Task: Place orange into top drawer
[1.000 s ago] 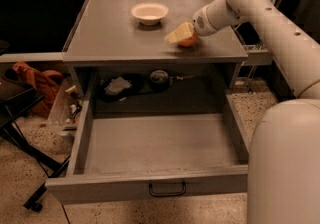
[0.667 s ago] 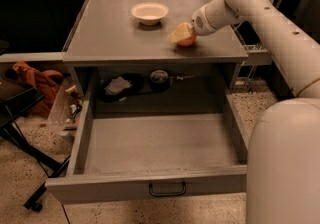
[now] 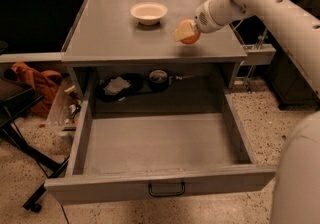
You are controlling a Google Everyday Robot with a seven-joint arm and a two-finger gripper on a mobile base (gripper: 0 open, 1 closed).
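My gripper (image 3: 186, 32) is over the right part of the grey table top (image 3: 110, 33), shut on the orange (image 3: 191, 38), which shows between and below the pale fingers (image 3: 183, 30). The orange is held just above the surface, near the top's front edge. The top drawer (image 3: 160, 143) stands pulled wide open below and in front of the table, its grey inside bare, with its dark wire handle (image 3: 166, 189) at the centre of the front panel. My arm reaches in from the upper right.
A cream-white bowl (image 3: 148, 12) sits on the table top to the left of the gripper. Dark items and a crumpled packet (image 3: 117, 86) lie in the recess behind the drawer. An orange cloth (image 3: 35, 80) and a black stand (image 3: 20, 133) are on the floor at the left.
The gripper has lifted slightly with the orange and shifted a little to the right. The drawer and bowl have not moved.
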